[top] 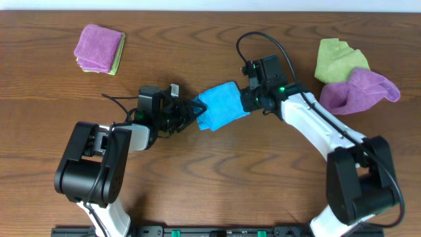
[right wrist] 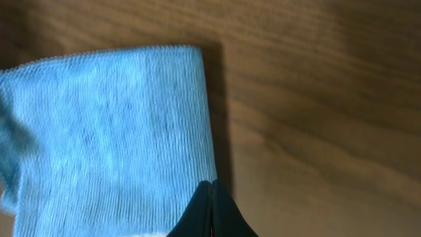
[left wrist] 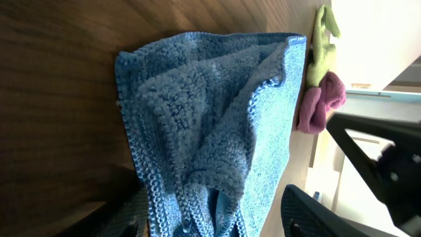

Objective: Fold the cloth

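A blue cloth (top: 220,105) lies partly folded and bunched at the table's middle. My left gripper (top: 195,109) is at its left end. In the left wrist view the fingers (left wrist: 217,220) stand wide apart with the cloth's bunched end (left wrist: 210,118) between them and a gap on the right side, so it is open. My right gripper (top: 248,100) is at the cloth's right edge. In the right wrist view its fingers (right wrist: 212,187) are pressed together right at the edge of the flat cloth (right wrist: 112,125). No cloth shows between the tips.
A folded purple cloth on a green one (top: 99,48) lies at the back left. A crumpled green cloth (top: 339,59) and a purple cloth (top: 360,92) lie at the back right, also in the left wrist view (left wrist: 320,99). The table is dark wood (top: 217,171).
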